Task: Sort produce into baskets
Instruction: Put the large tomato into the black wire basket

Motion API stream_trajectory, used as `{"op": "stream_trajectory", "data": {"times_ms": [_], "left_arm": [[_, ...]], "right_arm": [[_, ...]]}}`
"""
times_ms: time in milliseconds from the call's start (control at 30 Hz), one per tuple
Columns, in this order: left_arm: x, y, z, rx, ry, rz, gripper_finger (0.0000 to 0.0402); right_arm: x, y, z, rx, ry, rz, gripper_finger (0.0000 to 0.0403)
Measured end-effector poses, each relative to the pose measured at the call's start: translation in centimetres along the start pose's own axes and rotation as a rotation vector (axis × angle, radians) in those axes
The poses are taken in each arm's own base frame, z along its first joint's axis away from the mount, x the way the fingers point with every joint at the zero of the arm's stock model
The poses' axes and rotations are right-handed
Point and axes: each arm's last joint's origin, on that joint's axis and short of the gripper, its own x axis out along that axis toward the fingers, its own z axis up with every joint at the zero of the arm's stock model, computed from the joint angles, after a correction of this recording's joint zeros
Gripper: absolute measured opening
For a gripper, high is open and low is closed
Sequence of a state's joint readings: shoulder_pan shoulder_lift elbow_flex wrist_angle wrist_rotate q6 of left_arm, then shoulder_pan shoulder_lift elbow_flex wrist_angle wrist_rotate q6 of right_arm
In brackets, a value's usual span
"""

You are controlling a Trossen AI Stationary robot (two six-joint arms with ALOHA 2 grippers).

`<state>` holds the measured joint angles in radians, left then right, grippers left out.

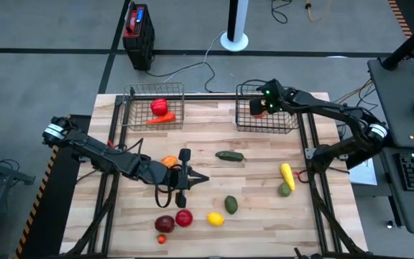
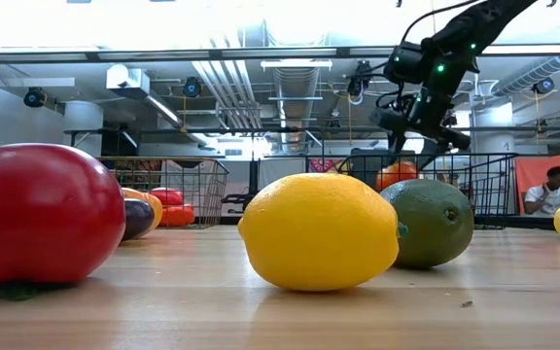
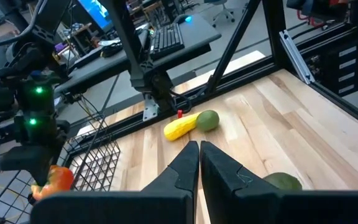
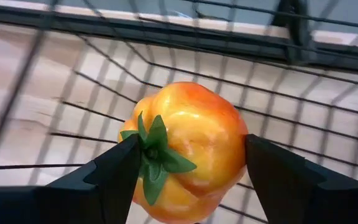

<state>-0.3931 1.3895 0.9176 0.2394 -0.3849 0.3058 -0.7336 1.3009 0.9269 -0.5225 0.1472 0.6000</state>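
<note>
The pale wood-plank table [image 1: 264, 216] stands on grey floor, desks beyond. The right hand [image 4: 188, 155] pinches an orange pepper [image 4: 188, 146] over a basket [image 1: 290, 126]; the left hand [image 3: 199, 165] is pressed together.

No readable text, label, brand, number or sign appears in any view.

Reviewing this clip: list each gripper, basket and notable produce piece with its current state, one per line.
right gripper: shut on orange pepper, held over right basket.
left gripper: shut, empty, above mid-table.
left basket: holds a red piece and carrot.
right basket: no piece seen resting inside.
lemon: loose on table.
</note>
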Motion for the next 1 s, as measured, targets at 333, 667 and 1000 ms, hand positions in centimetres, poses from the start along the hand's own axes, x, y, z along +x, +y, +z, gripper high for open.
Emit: {"op": "stream_trajectory", "data": {"times_ms": [333,667,1000], "left_arm": [[0.0,0.0,0.0,-0.002,0.000,0.001,0.0000],[0.0,0.0,0.0,0.000,0.003,0.000,0.0000],[0.0,0.0,-0.2,-0.001,0.017,-0.004,0.0000]], "right_arm": [[1.4,-0.3,0.8,-0.028,0.109,-0.094,0.0266],[3.0,0.7,2.0,-0.092,0.201,-0.145,0.0268],[4.3,0.9,2.0,-0.132,0.258,-0.171,0.0264]]}}
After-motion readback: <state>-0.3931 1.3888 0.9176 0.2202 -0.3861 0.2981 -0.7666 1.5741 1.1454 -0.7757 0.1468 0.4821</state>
